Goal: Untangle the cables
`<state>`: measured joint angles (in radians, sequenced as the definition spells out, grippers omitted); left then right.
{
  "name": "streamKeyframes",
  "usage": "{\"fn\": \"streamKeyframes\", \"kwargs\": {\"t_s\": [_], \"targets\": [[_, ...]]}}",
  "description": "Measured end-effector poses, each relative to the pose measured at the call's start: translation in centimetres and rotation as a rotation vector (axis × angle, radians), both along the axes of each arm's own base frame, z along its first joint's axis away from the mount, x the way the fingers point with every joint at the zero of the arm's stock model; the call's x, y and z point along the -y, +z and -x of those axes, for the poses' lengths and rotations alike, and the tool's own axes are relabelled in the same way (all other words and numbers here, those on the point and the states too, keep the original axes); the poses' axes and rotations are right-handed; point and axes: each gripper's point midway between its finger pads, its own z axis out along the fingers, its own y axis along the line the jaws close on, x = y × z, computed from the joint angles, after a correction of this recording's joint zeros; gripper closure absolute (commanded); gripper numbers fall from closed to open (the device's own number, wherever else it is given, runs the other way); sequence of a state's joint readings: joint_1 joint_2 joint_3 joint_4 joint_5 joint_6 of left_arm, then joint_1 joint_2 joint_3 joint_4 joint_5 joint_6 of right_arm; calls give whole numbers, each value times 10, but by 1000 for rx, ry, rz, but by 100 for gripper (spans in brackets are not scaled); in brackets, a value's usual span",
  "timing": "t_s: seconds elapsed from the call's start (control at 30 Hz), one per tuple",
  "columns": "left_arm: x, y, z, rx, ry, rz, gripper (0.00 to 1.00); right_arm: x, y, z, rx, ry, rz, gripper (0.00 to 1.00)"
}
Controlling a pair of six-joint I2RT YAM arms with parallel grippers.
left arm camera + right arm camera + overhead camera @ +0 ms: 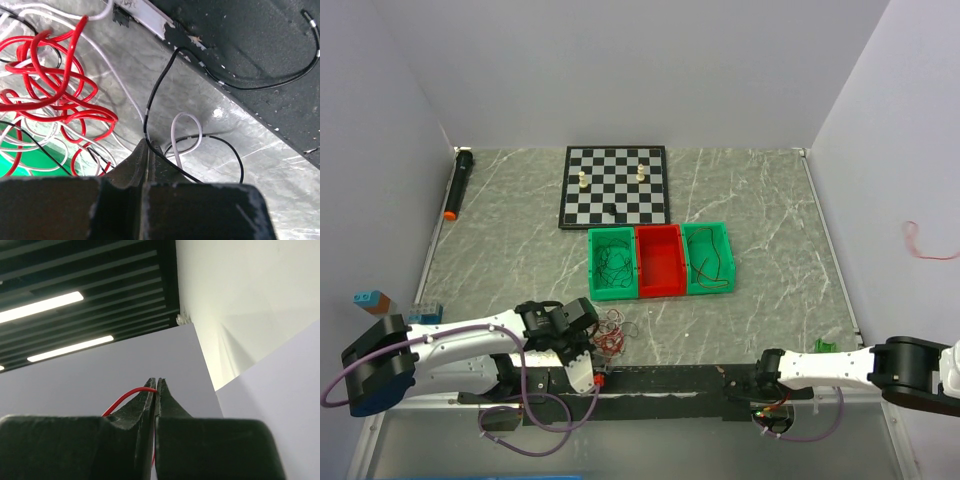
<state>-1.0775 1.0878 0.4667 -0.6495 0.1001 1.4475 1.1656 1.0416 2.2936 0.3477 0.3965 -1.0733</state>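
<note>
The cables (610, 335) lie as a small tangle of red, white and black wires on the table, just right of my left gripper (592, 358). In the left wrist view the red loops (55, 95) fill the left, and a white loop (187, 127) lies ahead. My left gripper (148, 142) is shut, with a black wire (160, 85) caught at its tips. My right gripper (761, 380) is raised high and points upward. In its wrist view it (156, 381) is shut on a thin red wire (125, 396).
Three bins stand mid-table: a green one (595, 270) holding black wires and another green one (728, 255) holding a red wire, with a red one (660, 285) between. A chessboard (615, 200) with three pieces lies behind. A black flashlight (457, 183) is far left, with blue blocks (370, 298) nearby.
</note>
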Motion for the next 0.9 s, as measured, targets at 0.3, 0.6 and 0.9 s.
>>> {"fn": "streamKeyframes", "kwargs": {"t_s": [0.3,0.6,0.9], "targets": [[15,9,-9,-52,169,71,99,0,-13,0,-5,17,2,100],[97,130,-44,-143,392,445,99,-105,-44,-52,-135,2,190,100],[95,160,-17,-285,418,450,99,-190,-94,-109,-274,-17,325,100]]}}
